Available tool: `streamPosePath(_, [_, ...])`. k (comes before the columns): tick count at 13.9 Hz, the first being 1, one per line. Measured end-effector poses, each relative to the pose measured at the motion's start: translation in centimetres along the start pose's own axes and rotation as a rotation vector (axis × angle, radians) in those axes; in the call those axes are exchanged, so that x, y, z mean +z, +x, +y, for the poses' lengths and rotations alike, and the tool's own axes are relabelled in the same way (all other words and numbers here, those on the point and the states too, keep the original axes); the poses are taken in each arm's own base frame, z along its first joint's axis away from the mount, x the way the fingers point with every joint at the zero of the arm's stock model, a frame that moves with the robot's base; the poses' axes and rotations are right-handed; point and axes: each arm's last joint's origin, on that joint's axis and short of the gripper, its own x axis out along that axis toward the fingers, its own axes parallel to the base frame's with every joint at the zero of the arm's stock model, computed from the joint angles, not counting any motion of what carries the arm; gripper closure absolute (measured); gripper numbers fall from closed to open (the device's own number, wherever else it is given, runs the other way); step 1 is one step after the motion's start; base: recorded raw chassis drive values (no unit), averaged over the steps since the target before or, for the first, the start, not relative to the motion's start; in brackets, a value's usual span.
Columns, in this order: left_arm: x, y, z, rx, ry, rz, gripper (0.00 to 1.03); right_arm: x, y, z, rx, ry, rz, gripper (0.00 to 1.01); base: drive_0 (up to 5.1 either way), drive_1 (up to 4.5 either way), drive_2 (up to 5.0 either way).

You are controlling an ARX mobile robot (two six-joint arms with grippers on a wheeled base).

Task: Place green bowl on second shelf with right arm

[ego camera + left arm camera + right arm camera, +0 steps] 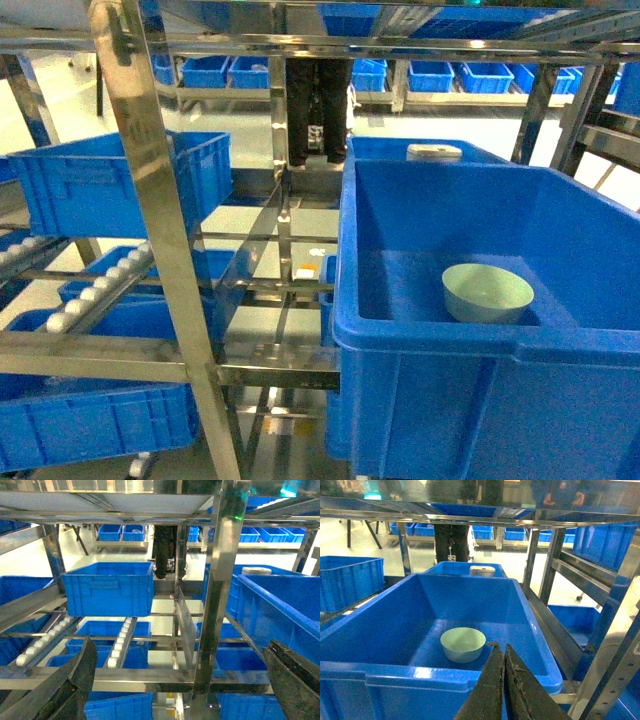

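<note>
Stainless steel frames everything: the rack (pixel 170 250) rises in flat silvery posts and crossbars, with white roller rails (pixel 100 285) sloping down on the left. On the right, the second shelf (pixel 555 630) carries a big blue crate (pixel 480 370) whose near rim fills the lower right of the head view. A second blue crate (pixel 110 587) sits well apart on the far left tier, and more crates line the shelves beyond.

The green bowl (pixel 487 292) — pale mint, smooth, round, narrowing to a small base — stands upright on the floor of the big crate, toward its near right part, apart from every wall. Open crate floor lies to its left and far side.

The right gripper (pixel 502 680) hangs just near of the crate's front rim, its dark fingers pressed together and holding nothing, the bowl beyond and slightly left of the tips. The left gripper (pixel 180 680) is spread wide — one finger at each lower corner of its wrist view — facing an upright post (pixel 217 595).
</note>
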Motion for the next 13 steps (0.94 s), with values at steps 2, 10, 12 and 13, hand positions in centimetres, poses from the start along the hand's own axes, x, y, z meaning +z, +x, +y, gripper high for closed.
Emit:
streamPosePath(2, [0.0,0.0,0.0,0.000,0.000,0.000,0.05,-0.3,-0.3,0.0,0.000,0.000,-0.005,0.99,0.0,0.00,0.0])
streamPosePath(10, [0.0,0.0,0.0,0.001,0.000,-0.001,0.05,-1.5,-2.0,0.0,0.000,0.002,0.000,0.99,0.0,0.00,0.0])
streamPosePath(12, [0.0,0.0,0.0,0.000,0.000,-0.001,0.05,-1.4,-2.0,0.0,0.000,0.002,-0.007,0.99,0.0,0.00,0.0])
streamPosePath(13, [0.0,0.0,0.0,0.000,0.000,-0.001,0.05,-1.4,-2.0,0.0,0.001,0.002,-0.010,0.99,0.0,0.00,0.0])
